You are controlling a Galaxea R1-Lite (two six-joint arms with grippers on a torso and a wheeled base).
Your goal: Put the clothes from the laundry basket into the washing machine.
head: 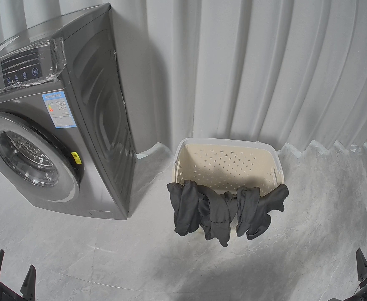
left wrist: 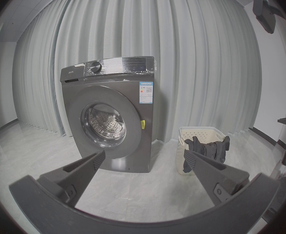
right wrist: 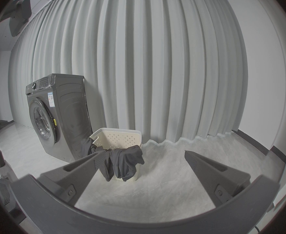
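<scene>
Left gripper (left wrist: 143, 153), dark, two-fingered: low at near left, fingers spread wide, nothing between them. Right gripper (right wrist: 142, 153): low at near right, likewise spread and empty. Both well apart from the load.

Dark grey clothes (head: 217, 210): bunched and draped over the near rim of the cream perforated plastic laundry basket (head: 225, 141), ends hanging down its outer wall. Basket upright on the pale marble-patterned floor (head: 150, 251), against the white pleated curtain (head: 254, 63).

Grey front-loading washing machine (head: 95, 105): left of the basket, near it but not touching. Its round glass door (head: 29, 159) is shut.
</scene>
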